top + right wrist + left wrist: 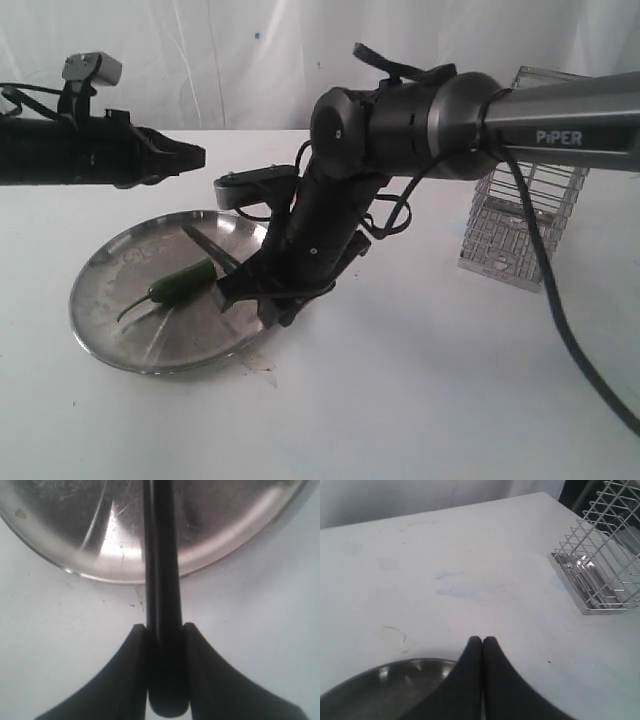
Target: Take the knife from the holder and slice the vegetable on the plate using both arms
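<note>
A green chili pepper, the vegetable [180,282], lies on the round steel plate [110,265] at the left. My right gripper [240,288] is at the plate's right rim, shut on the black handle of the knife [210,248]. The dark blade slants over the plate by the pepper's thicker end; whether they touch I cannot tell. The right wrist view shows the knife handle [162,580] clamped in the right gripper [164,626] over the plate [100,530]. My left gripper [198,155] [482,639] hangs shut and empty above the plate's far rim [385,682]. The wire holder [520,215] [600,575] stands at the right.
The right arm's grey link marked "PiPER" [560,125] reaches across from the right, in front of the holder. A black cable [550,300] droops from it to the white table [420,400]. A white backdrop closes the far side.
</note>
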### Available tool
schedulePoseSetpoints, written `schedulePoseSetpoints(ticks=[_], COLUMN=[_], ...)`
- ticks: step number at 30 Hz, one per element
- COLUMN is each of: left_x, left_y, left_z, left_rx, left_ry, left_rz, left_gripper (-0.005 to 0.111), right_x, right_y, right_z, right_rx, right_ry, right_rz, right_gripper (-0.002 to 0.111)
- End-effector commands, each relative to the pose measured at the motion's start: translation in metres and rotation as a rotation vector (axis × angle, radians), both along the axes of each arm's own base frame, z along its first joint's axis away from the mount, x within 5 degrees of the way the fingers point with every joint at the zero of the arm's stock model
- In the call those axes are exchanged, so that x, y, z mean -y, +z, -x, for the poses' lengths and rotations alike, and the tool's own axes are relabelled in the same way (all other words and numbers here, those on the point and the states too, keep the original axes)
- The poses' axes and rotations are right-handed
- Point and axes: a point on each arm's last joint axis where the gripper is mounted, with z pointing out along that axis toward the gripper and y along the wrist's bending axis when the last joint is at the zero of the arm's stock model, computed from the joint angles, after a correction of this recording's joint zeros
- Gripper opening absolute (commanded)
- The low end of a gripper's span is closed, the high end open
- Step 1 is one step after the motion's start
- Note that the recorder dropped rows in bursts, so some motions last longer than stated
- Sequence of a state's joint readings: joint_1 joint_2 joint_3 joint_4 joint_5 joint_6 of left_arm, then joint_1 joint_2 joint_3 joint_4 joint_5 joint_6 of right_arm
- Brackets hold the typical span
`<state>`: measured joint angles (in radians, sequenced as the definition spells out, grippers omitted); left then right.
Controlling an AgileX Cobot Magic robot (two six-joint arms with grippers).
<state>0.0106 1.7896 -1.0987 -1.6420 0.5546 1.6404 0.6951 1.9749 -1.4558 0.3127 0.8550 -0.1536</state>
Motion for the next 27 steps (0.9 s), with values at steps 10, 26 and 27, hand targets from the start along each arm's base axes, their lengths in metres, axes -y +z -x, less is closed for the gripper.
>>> schedulePoseSetpoints(ticks=[10, 26, 27], left_x=[0.003, 0.001, 0.001], left_y=[-0.041, -0.058, -0.059], left_z=[-0.009, -0.01, -0.011], left_rx=[-0.08, -0.094, -0.095], left_ry=[-0.074, -0.081, -0.078], left_rz=[0.153, 0.075, 0.068], left_gripper=[0.0, 0.0, 0.0], right_x=[-0.003, -0.012, -0.012], right_y=[-0.009, -0.01, -0.01], right_z=[-0.002, 0.008, 0.008], right_rx=[0.055, 0.067, 0.067], right_ry=[-0.057, -0.005, -0.005], right_rz=[0.092, 0.108, 0.108], right_gripper=[0.0, 0.0, 0.0])
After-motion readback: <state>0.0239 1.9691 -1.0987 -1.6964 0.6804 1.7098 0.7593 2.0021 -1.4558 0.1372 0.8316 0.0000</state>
